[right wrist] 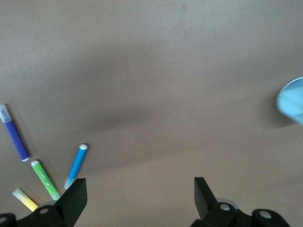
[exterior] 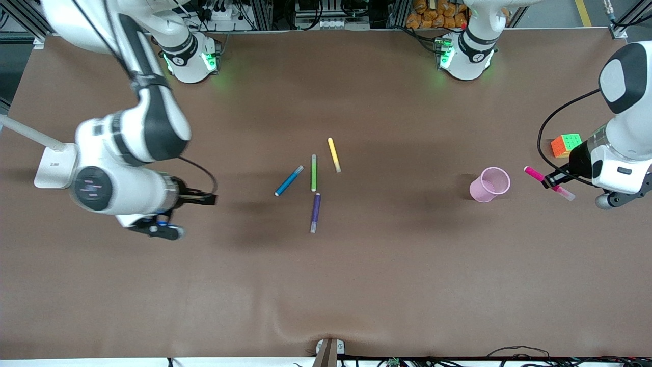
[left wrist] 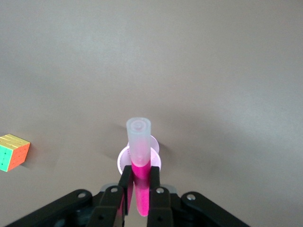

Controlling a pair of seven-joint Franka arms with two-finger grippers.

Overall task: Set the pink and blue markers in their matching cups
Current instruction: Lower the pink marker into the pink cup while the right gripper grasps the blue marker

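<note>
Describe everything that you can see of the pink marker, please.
The pink marker is a slim pen with a magenta body and a pale, translucent cap, plastic by its look. The left gripper is shut on its body, holding it in the air near the pink cup, toward the left arm's end of the table. In the left wrist view the cap end points away from the gripper, with the cup's rim showing past it. Only the fingers touch it.
</note>
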